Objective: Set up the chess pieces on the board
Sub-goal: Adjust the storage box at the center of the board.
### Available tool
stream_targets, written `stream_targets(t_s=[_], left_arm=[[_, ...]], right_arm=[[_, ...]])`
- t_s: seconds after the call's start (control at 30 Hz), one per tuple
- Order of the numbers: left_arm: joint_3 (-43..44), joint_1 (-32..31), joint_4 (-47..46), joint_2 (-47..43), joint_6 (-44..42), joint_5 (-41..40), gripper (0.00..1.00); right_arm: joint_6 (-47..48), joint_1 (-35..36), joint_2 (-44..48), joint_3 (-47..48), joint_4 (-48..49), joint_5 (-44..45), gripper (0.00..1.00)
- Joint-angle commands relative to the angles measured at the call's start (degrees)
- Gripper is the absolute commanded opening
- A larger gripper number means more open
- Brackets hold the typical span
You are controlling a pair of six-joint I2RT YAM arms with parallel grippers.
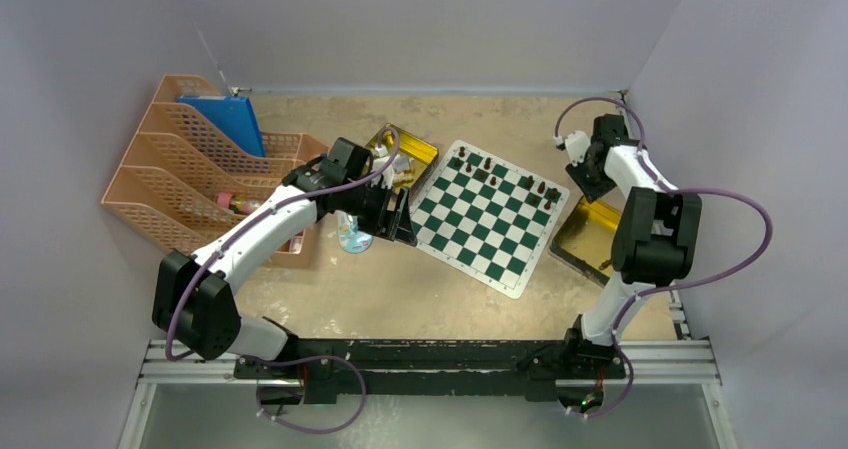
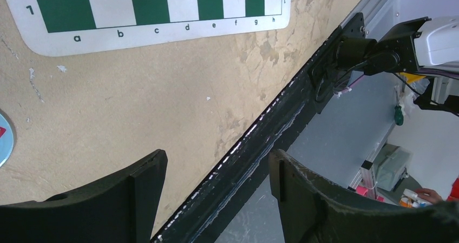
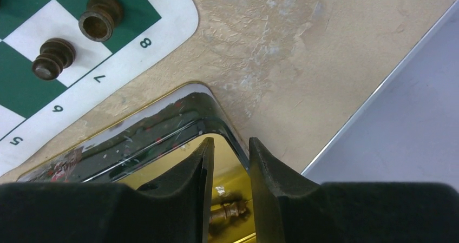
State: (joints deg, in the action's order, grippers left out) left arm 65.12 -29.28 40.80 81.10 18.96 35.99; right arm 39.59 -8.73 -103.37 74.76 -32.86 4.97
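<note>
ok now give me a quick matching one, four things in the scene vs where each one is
Things:
1. left gripper
2. right gripper
3. dark chess pieces
4. blue folder

Places:
A. in the orange rack
B. above the corner of a gold tin
C. above bare table, beside the a-h edge of the board
D. on the board, by its 7 and 8 marks

Pairs: 1-C, 2-B, 3-D, 4-A
</note>
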Motion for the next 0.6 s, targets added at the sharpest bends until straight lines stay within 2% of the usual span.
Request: stream_targets(t_s=[0.0, 0.23, 0.37, 0.57], left_arm=[[0.7, 0.2, -2.5, 0.0, 0.3, 1.8, 0.68], [0.5, 0.2, -1.6, 0.0, -0.2, 1.5, 0.68], [0.6, 0.2, -1.7, 0.0, -0.6, 1.1, 0.68], [0.3, 0.2, -1.9, -0.4, -0.6, 1.0, 0.68]], right_arm=[[1.1, 0.1, -1.3, 0.5, 1.4, -0.3, 0.31], [-0.7, 0.1, -1.3, -1.7, 1.6, -1.4, 0.28], [-2.0, -0.1, -0.6, -3.1, 1.6, -2.3, 0.17], [-2.9, -0.5, 1.7, -6.9, 2.0, -0.5, 0.14]])
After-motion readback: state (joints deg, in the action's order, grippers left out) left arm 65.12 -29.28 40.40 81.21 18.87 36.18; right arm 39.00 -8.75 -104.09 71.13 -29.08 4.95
